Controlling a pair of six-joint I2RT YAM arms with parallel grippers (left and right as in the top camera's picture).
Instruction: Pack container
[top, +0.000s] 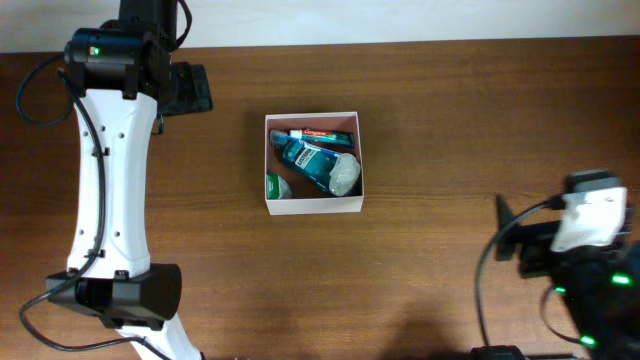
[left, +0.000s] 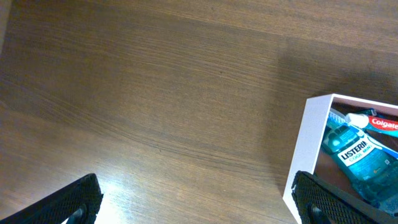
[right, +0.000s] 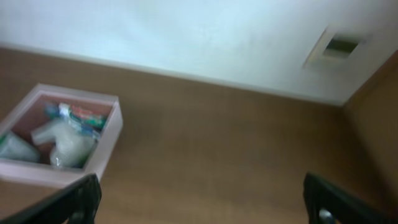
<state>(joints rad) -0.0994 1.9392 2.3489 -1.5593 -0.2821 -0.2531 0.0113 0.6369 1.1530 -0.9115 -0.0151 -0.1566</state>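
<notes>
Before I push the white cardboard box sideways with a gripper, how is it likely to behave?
It will probably slide rather than tip: the container is shallow and sits flat on the smooth wooden table. Its thin cardboard walls may flex under a narrow push. The Listerine bottle and Colgate tube lying inside add some weight and may shift.

Open table all round the container
Bare wood borders the container on every side; the left arm stands well left of it, the right arm well right.
</notes>
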